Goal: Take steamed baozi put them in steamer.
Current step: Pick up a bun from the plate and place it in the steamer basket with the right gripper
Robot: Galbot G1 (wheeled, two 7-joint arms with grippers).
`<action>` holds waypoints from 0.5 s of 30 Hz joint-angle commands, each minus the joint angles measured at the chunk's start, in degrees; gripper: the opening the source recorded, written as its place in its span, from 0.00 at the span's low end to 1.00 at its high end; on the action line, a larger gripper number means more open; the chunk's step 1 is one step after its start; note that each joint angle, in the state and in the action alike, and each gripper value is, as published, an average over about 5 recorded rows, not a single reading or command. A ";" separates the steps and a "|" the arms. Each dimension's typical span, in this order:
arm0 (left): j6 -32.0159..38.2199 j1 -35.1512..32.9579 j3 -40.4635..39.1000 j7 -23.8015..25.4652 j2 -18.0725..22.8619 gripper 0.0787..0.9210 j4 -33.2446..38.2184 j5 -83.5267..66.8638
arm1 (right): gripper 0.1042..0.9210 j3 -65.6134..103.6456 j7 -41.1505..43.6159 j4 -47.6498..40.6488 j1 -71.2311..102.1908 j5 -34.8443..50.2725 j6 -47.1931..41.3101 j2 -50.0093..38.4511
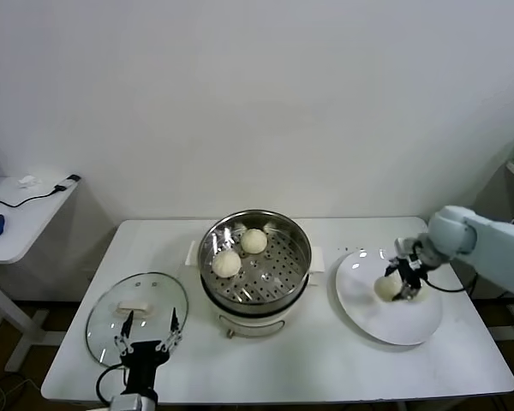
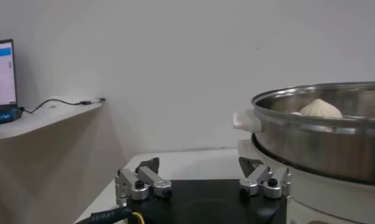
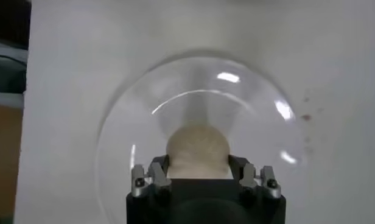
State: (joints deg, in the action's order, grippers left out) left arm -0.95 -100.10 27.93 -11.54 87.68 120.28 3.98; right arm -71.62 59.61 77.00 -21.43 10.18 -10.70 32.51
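The steamer (image 1: pixel 298 244) stands mid-table with two baozi (image 1: pixel 254 241) (image 1: pixel 226 263) on its perforated tray. A third baozi (image 1: pixel 384 288) is held just above the white plate (image 1: pixel 403 324) at the right. My right gripper (image 1: pixel 401 285) is above the plate with its fingers against both sides of this baozi (image 3: pixel 198 145), as the right wrist view (image 3: pixel 198 165) shows. A fourth baozi lies on the plate, partly hidden by my right gripper. My left gripper (image 1: pixel 146 336) is open and empty at the table's front left. In the left wrist view (image 2: pixel 199 168) it faces the steamer's wall (image 2: pixel 321 143), with one baozi (image 2: pixel 321 108) showing above the rim.
A round glass lid (image 1: pixel 111 321) with a white knob lies flat at the front left, under my left gripper. A side table (image 1: pixel 17 214) with cables stands at the far left. The plate lies close to the table's right edge.
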 commanded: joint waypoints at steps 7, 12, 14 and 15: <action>-0.32 -0.85 0.29 0.20 0.02 0.88 1.48 0.49 | 0.68 -5.98 12.86 7.94 -32.76 8.35 26.65 23.68; 0.11 -1.74 0.89 0.02 -0.28 0.88 1.64 0.47 | 0.64 -7.00 9.10 12.05 -26.82 0.35 33.49 28.18; 0.25 -2.03 1.10 -0.04 -0.42 0.88 1.62 0.46 | 0.62 -7.61 7.56 12.46 -23.99 -2.70 34.82 29.81; 0.29 -2.10 1.18 -0.07 -0.44 0.88 1.61 0.46 | 0.61 -7.84 6.86 12.43 -22.66 -3.86 35.13 30.55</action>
State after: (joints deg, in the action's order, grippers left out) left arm -0.91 -101.57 28.75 -11.51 87.55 121.74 4.39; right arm -76.39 68.61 83.30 -44.36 14.14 10.06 49.85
